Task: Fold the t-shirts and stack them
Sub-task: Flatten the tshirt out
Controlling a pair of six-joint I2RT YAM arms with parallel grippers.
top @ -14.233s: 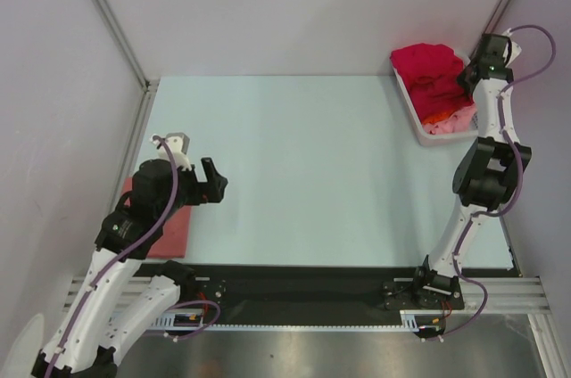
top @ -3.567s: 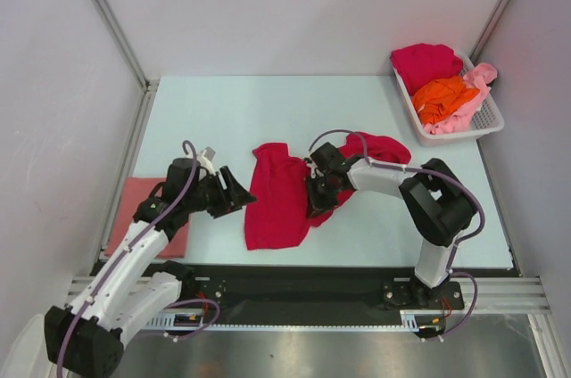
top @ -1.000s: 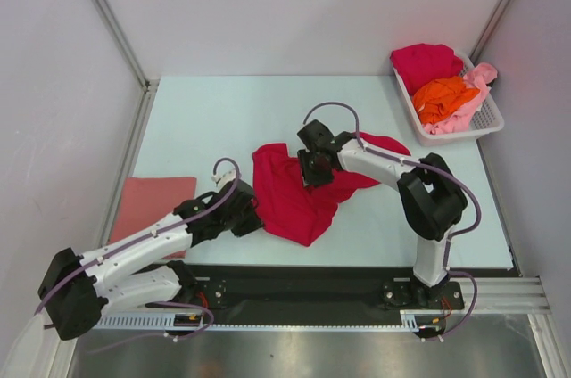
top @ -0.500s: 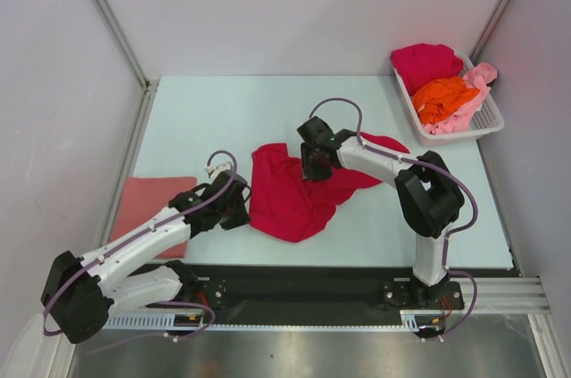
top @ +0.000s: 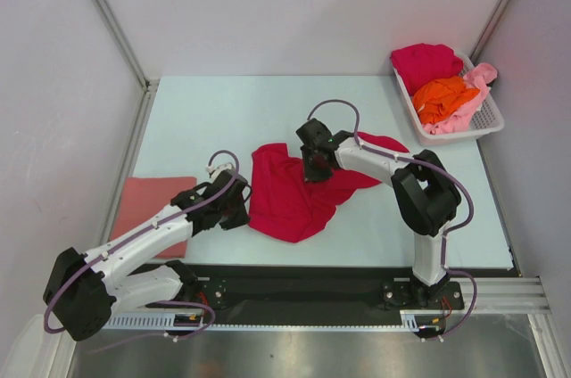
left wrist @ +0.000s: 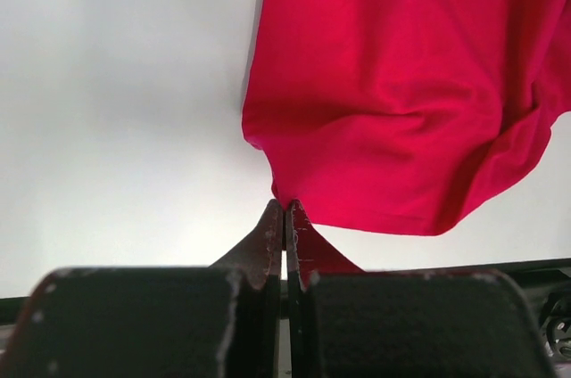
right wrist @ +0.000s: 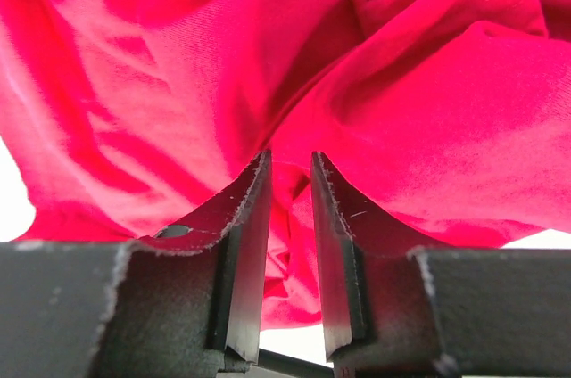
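white slotted basket (top: 411, 109), pale table (top: 232, 119)

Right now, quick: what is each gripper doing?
Left gripper: closed, pinching the edge of the crimson t-shirt.
Right gripper: jaws slightly apart around a fold of that t-shirt; gripped or not, cannot tell.

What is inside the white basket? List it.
The white basket holds a crimson red t-shirt at the back, an orange t-shirt in the middle and a light pink t-shirt along its right side. Anything under them is covered.
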